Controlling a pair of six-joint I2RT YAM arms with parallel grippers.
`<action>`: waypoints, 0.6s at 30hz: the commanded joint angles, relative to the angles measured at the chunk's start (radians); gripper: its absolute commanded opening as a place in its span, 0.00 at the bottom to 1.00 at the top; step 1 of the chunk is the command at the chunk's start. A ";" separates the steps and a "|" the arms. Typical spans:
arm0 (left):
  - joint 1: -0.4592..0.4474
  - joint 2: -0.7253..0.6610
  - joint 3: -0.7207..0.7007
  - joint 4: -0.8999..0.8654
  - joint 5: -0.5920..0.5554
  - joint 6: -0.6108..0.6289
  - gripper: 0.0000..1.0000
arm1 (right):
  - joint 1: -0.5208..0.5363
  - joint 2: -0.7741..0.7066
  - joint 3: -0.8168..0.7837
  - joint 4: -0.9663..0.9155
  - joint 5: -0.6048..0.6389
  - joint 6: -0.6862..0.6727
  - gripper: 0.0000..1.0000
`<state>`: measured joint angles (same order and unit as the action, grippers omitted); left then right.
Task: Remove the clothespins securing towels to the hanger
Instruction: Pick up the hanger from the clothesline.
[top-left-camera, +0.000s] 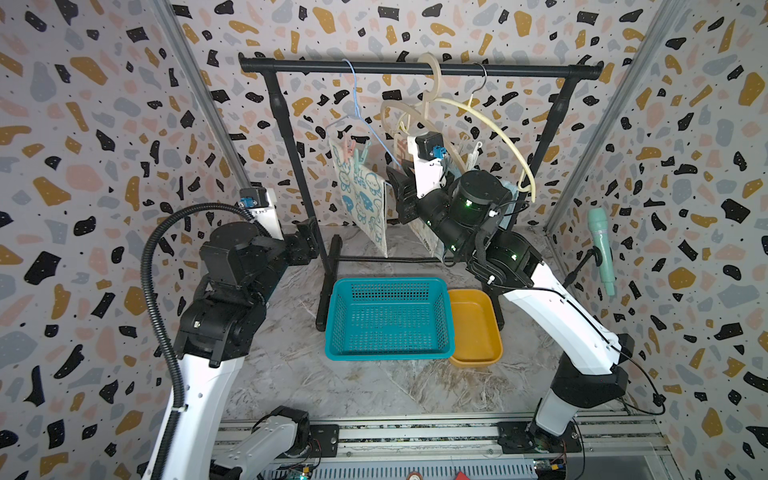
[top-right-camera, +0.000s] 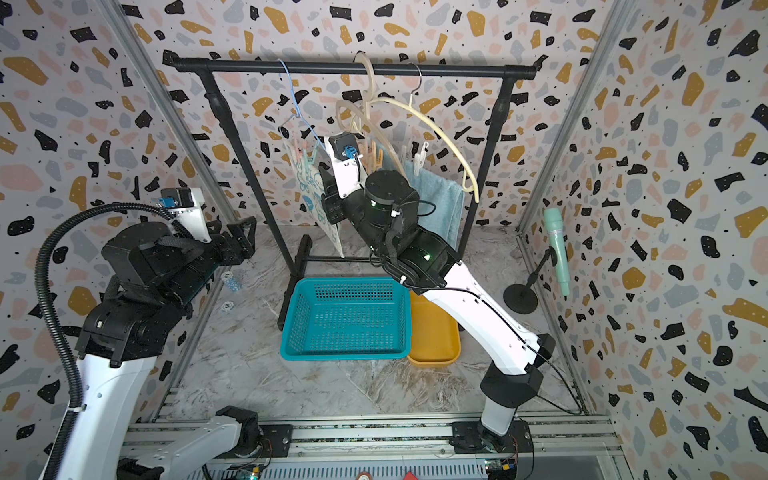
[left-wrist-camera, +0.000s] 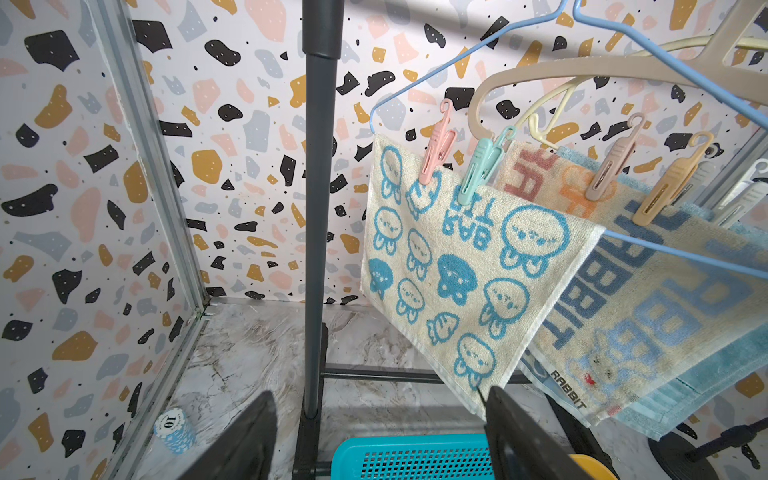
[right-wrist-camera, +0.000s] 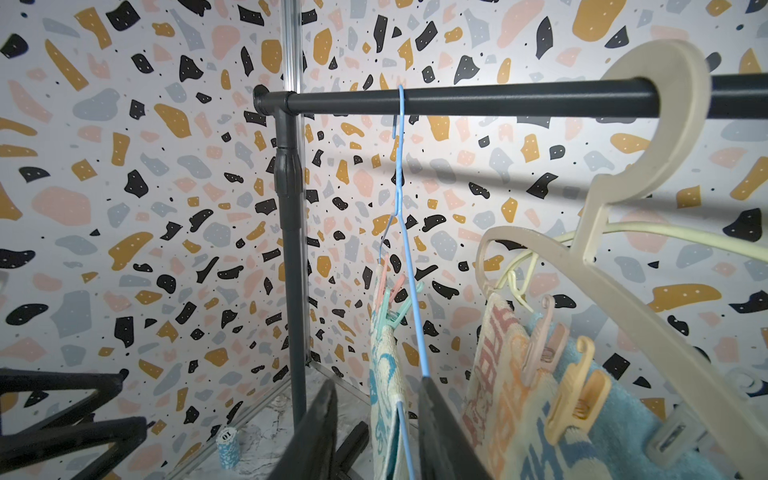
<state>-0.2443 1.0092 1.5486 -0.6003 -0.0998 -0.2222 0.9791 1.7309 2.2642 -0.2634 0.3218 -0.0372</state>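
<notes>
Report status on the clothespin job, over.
Left gripper open, empty. Right gripper open, astride blue wire hanger and cream cartoon-print towel. Pink plastic clothespin, mint plastic clothespin clipped on it, untouched. Wire runs close by them.

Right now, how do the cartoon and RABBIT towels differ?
The cartoon towel is cream with blue animals; the RABBIT towel has orange and blue letters. A pink peg and a mint peg hold the cartoon towel; a mauve peg and an orange peg hold the RABBIT towel. Both hang by two pegs.
</notes>
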 joint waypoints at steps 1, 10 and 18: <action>-0.004 -0.003 -0.005 0.040 0.020 0.000 0.79 | -0.033 0.003 0.049 -0.052 -0.065 0.033 0.36; -0.004 0.011 -0.004 0.040 0.033 0.006 0.79 | -0.069 0.011 0.072 -0.102 -0.126 0.012 0.37; -0.004 0.035 0.021 0.040 0.079 0.009 0.79 | -0.078 -0.027 0.156 -0.160 -0.219 -0.014 0.46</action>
<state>-0.2443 1.0416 1.5490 -0.5983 -0.0570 -0.2214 0.9070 1.7477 2.3734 -0.3981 0.1551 -0.0360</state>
